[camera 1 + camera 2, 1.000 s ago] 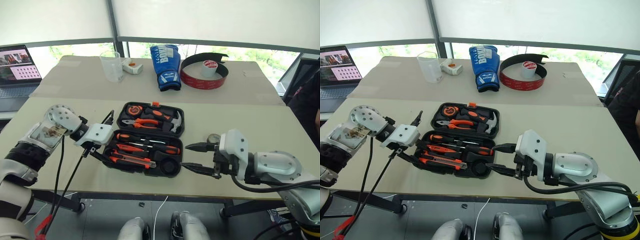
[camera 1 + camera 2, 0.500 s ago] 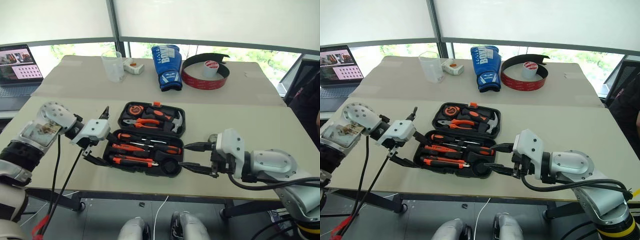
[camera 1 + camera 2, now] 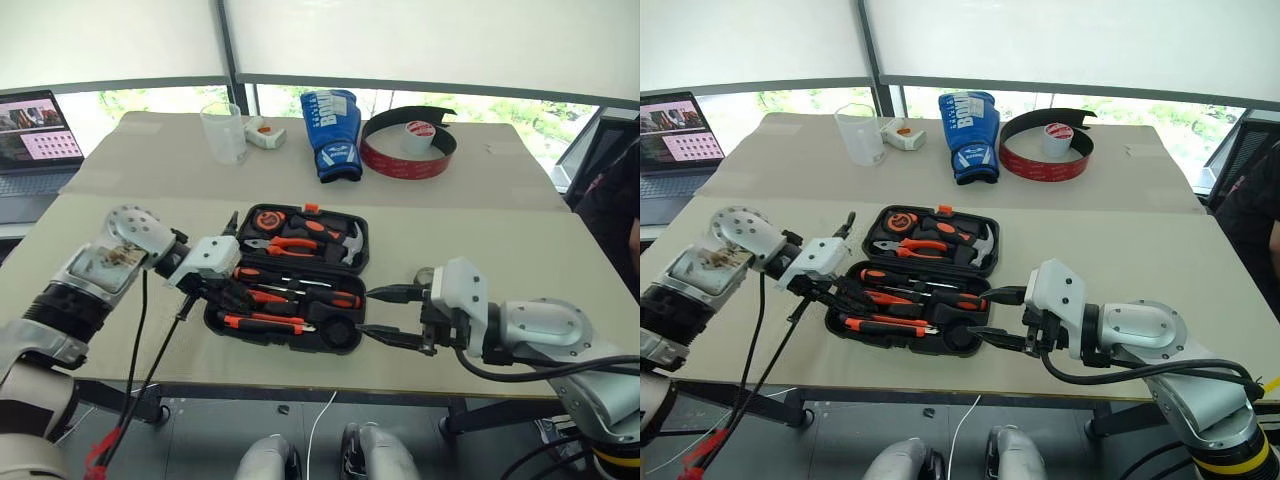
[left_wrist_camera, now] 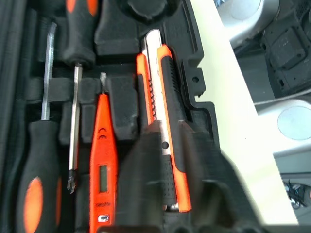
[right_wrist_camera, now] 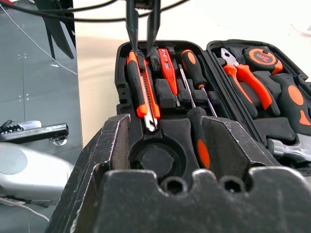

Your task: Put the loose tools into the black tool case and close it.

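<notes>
My left claw [image 3: 232, 293], left of centre in the head views, has its two black fingers pressed together over the near-left end of the black plastic hinged tool case [image 3: 345, 212], which lies open on the pale bench [image 3: 480, 240] at mid-frame. From my left wrist, the closed fingers [image 4: 146, 160] sit right over the orange-and-black utility knife [image 4: 163, 121], which rests in its moulded recess. I cannot tell whether they pinch its edge or only press on it. If they have caught it, lifting away could drag the knife back out.

Beside the knife lie the thin all-orange screwdriver [image 4: 101, 155] and two black-and-orange-handled screwdrivers [image 5: 197, 124], all apparently seated. The round recess at the near-right corner seems empty, though I cannot be sure. Anything sitting proud there would, I judge, stop the lid closing.

Further right, my right claw [image 3: 392, 316] hangs spread wide just off the case's right edge, level with the near half. Swinging the lid half with that claw so near risks shoving the case across the bench or trapping a finger.
</notes>
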Controlling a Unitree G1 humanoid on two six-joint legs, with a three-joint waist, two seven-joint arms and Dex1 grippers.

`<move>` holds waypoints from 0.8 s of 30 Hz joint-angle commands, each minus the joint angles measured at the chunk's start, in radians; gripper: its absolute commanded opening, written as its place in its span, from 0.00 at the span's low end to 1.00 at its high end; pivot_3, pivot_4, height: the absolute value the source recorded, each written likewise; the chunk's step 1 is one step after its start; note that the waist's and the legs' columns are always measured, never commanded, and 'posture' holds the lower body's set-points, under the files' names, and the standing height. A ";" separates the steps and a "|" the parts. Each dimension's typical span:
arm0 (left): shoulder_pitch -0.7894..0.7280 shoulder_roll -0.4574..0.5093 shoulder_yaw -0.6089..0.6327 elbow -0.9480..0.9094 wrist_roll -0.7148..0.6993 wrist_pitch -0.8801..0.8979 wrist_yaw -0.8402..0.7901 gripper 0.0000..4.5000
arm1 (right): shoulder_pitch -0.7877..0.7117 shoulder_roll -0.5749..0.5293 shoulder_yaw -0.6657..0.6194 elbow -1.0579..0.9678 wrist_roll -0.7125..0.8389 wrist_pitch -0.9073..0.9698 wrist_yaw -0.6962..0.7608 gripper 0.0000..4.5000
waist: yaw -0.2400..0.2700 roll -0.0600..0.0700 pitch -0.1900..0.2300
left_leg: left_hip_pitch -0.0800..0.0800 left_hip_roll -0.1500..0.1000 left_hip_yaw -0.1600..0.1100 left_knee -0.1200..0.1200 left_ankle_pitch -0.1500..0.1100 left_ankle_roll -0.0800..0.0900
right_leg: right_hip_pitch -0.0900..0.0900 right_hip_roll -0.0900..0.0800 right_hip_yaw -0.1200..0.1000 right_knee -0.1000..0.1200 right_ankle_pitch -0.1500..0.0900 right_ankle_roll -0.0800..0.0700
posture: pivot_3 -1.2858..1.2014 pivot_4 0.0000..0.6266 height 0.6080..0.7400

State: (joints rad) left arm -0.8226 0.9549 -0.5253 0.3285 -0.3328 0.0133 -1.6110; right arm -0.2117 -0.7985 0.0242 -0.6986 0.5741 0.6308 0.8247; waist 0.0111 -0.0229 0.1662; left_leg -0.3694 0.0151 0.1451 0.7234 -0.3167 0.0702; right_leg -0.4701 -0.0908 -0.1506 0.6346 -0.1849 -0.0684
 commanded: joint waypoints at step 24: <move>0.147 -0.061 0.042 0.015 0.247 -0.218 -0.003 0.01 | 0.004 -0.012 -0.031 -0.034 0.001 -0.013 -0.006 0.73 | 0.003 0.002 -0.002 | 0.014 0.000 0.000 -0.005 -0.002 0.002 | 0.012 -0.001 0.001 -0.003 0.000 0.000 | 0.52 0.24 0.90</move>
State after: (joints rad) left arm -0.7105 0.8968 -0.4538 0.3105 -0.1501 -0.1823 -1.6047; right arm -0.1946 -0.8040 0.0206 -0.7028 0.5722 0.6309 0.8239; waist 0.0136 -0.0214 0.1644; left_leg -0.3558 0.0151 0.1450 0.7187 -0.3185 0.0725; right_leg -0.4581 -0.0919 -0.1491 0.6312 -0.1853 -0.0681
